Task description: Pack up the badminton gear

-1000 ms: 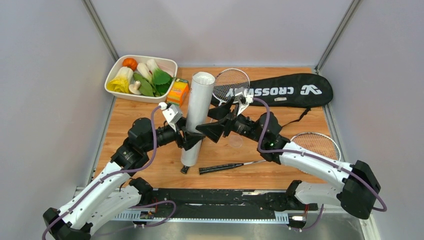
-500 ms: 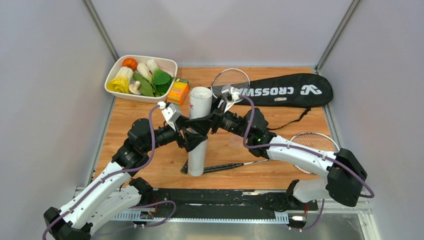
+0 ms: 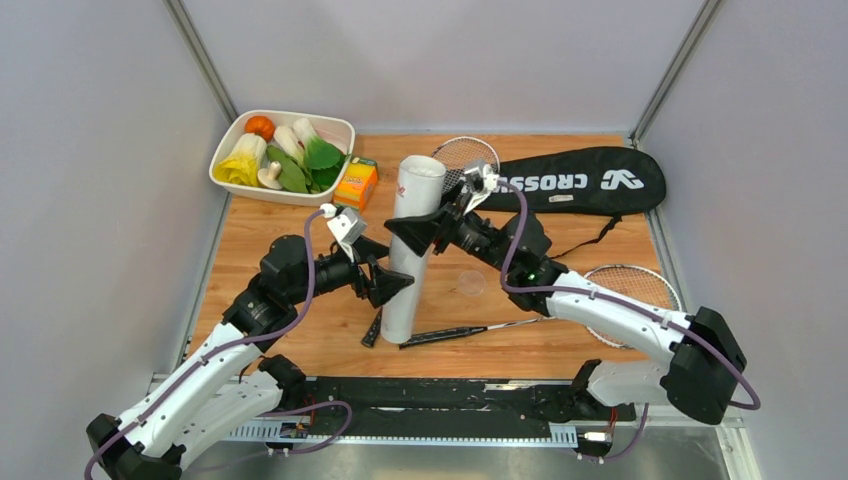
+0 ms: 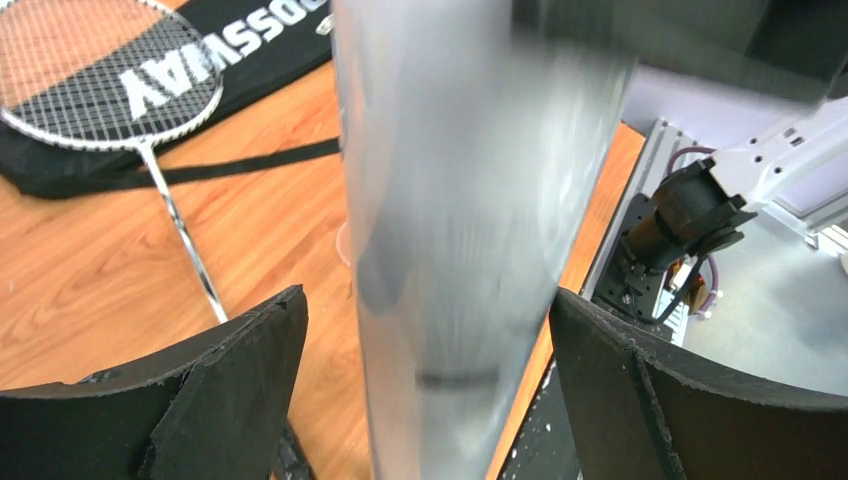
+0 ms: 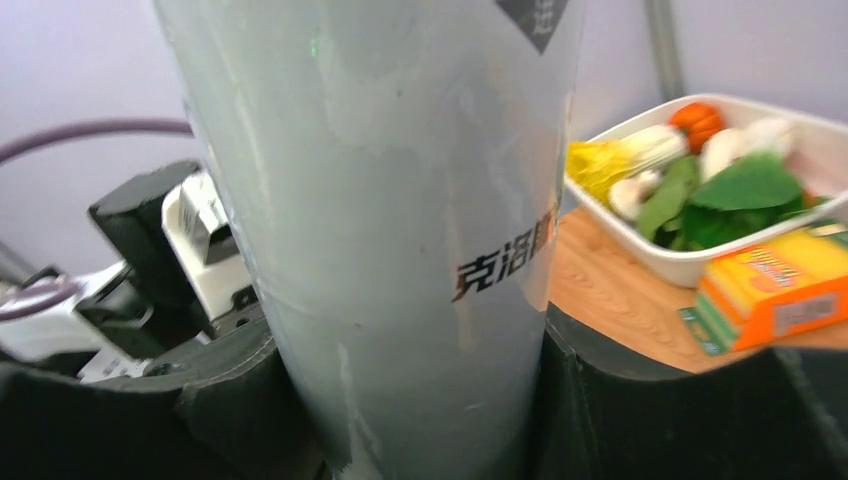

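Observation:
The long white tube (image 3: 413,262) stands nearly upright at mid-table, its open top (image 3: 421,170) leaning slightly right. My right gripper (image 3: 424,229) is shut on its upper half, and in the right wrist view both pads press the tube (image 5: 380,200) at my right gripper (image 5: 410,400). My left gripper (image 3: 388,286) is open just left of the tube. In the left wrist view its jaws stand apart from the tube (image 4: 450,200) at my left gripper (image 4: 425,390). One racket head (image 3: 460,154) lies on the black CROSSWAY bag (image 3: 590,180). The other racket (image 3: 632,289) lies right, with its handle (image 3: 445,336) near the tube's foot. No shuttlecocks show.
A white dish of toy vegetables (image 3: 283,150) sits at the back left, with a small orange-and-green box (image 3: 356,184) beside it. A small clear disc (image 3: 470,283) lies on the wood right of the tube. A black handle end (image 3: 372,330) pokes out left of the tube's base.
My right gripper has closed on the tube's upper half. My left gripper has opened and let go of the tube. The tube now leans more to the right.

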Controlling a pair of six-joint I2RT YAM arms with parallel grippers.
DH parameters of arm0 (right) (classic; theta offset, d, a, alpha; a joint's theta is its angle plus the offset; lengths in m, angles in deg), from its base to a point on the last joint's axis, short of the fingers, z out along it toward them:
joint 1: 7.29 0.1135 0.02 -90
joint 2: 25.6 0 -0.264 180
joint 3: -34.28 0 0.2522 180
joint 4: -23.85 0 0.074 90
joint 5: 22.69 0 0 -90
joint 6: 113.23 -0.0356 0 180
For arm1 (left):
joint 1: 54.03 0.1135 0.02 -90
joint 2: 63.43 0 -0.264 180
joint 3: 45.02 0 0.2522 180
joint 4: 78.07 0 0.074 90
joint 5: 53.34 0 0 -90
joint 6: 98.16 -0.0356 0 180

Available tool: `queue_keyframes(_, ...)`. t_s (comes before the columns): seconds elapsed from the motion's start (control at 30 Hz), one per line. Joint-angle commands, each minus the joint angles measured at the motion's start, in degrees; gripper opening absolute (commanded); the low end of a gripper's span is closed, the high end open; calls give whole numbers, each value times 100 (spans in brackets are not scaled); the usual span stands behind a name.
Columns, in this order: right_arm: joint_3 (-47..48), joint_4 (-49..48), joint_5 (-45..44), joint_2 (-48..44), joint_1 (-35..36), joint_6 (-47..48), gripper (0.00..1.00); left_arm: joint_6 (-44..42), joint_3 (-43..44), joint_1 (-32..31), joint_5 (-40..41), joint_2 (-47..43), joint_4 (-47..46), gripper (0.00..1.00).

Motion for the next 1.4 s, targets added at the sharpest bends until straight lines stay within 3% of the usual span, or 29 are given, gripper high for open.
queue_keyframes(0.0,357,58,-592,-602,-477,132,48,17,412,4,382,36,619,96)
queue_keyframes(0.2,375,366,-346,-953,-1026,405,48,-112,585,-1,358,369,1105,97)
queue_keyframes(0.33,95,329,-189,-1231,-1061,1294,52,-143,802,4,307,721,1427,96)
queue_keyframes(0.6,-1043,-545,-297,-1404,-1066,2495,54,112,821,4,1347,775,1464,93)
queue_keyframes(0.87,-1385,-1233,130,-875,-1065,2313,55,509,1104,8,3339,587,2137,95)
queue_keyframes(1.37,-1277,-1368,251,-655,-1046,1956,55,739,1136,21,3453,863,2203,95)
